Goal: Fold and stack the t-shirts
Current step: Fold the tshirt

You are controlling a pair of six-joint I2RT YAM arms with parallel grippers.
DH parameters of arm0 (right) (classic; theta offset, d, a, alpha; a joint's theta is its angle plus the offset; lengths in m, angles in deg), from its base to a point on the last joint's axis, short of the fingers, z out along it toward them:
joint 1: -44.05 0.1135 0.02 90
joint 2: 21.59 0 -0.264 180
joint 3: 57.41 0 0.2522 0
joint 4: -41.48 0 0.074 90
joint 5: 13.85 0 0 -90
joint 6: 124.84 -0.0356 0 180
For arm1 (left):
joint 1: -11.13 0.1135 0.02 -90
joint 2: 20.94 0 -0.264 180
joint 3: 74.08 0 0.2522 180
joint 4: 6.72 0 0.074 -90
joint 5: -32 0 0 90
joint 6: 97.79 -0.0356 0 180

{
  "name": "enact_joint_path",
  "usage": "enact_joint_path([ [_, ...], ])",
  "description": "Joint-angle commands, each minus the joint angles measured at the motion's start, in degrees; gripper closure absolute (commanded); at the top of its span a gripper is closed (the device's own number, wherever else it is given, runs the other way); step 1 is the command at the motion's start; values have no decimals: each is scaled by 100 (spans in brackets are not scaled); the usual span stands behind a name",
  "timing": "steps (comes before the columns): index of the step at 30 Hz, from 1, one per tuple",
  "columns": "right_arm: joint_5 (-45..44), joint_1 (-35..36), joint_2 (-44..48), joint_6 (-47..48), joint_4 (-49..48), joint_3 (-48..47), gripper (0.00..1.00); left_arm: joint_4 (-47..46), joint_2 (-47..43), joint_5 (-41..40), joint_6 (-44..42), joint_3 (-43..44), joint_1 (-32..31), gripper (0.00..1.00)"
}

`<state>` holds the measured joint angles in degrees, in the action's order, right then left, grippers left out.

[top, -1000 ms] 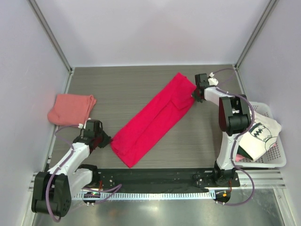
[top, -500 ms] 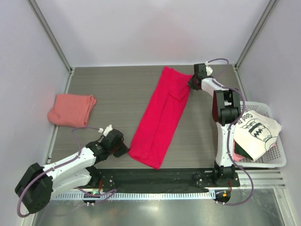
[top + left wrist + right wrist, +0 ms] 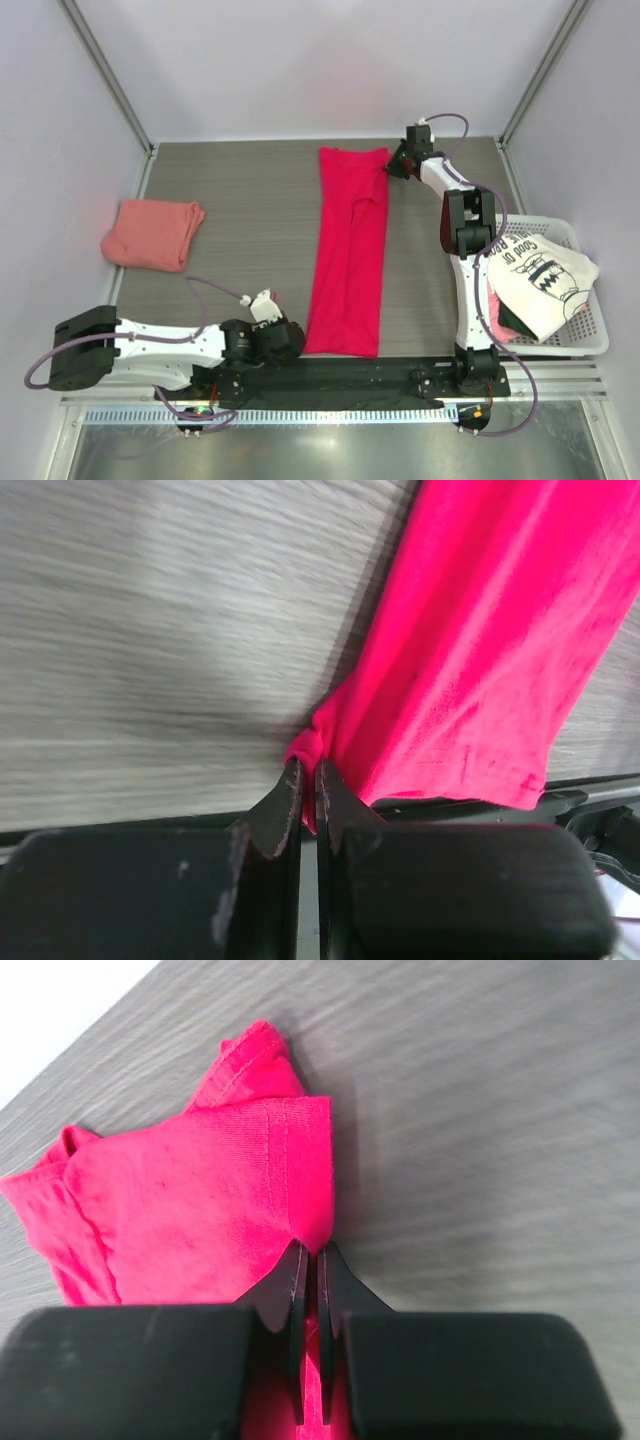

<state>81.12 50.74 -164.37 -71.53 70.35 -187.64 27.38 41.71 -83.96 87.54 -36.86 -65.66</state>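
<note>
- Grey wood-grain table (image 3: pixel 240 200) in a white-walled booth. The crimson t-shirt (image 3: pixel 350 260) lies on it folded into a long strip, running from the far edge to the near edge, roughly mid-table.
- Left gripper (image 3: pixel 305 772): jaws nearly closed, pinching the near left corner of the strip. Only a thin nub of cloth sits between the tips.
- Right gripper (image 3: pixel 308 1255): jaws also nearly closed, on the far right corner by the sleeve fold.
- Risk: both bites are small. A hard or uneven pull could slip a corner out and drop that end.
- Risk: I can't tell how many layers each pinch holds. If only the top one, lifting would peel the strip open.
- Risk: the near hem touches the black base rail (image 3: pixel 400 372) and could snag or bunch there.
- Risk: arms moving out of step would skew the strip and make a crooked fold.
- Salmon-pink t-shirt (image 3: pixel 152 233) sits folded at far left, well apart.
- White t-shirt (image 3: pixel 540 275) lies heaped in the basket (image 3: pixel 585 349) at right, not yet folded.
- Stacking looks a long way off.
</note>
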Motion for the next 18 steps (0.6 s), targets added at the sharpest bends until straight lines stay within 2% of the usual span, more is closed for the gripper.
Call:
enact_joint_path([
  [1, 188, 112, -452, 223, 387, -507, 94, 471, 517, -577, 890, 395, -336, 98],
  [3, 136, 174, -531, 259, 466, -649, 93, 628, 660, -630, 996, 492, -406, 93],
  [5, 109, 218, -558, 232, 510, -825, 90, 935, 495, -823, 1119, 519, -407, 74],
  [7, 83, 218, -575, 197, 519, -947, 82, 1059, 240, -920, 1067, 484, -407, 37],
  [8, 74, 218, -575, 206, 562, -974, 75, 1208, -66, -1007, 988, 458, -407, 29],
  [9, 74, 218, -549, 206, 580, -992, 61, 1305, -191, -1025, 970, 457, -407, 22],
  [10, 74, 218, -514, 206, 624, -1001, 58, 1384, -340, -1052, 927, 457, -407, 19],
  [13, 74, 235, -130, 302, 721, -635, 55, 1595, -797, -1245, 637, 431, -398, 16],
  [16, -145, 305, 668, 478, 712, 190, 50, 1596, -1246, -1255, 31, 414, -127, 17],
  [18, -172, 332, 1154, 531, 686, 667, 45, 1228, -1518, -1036, -573, 352, 93, 18],
])
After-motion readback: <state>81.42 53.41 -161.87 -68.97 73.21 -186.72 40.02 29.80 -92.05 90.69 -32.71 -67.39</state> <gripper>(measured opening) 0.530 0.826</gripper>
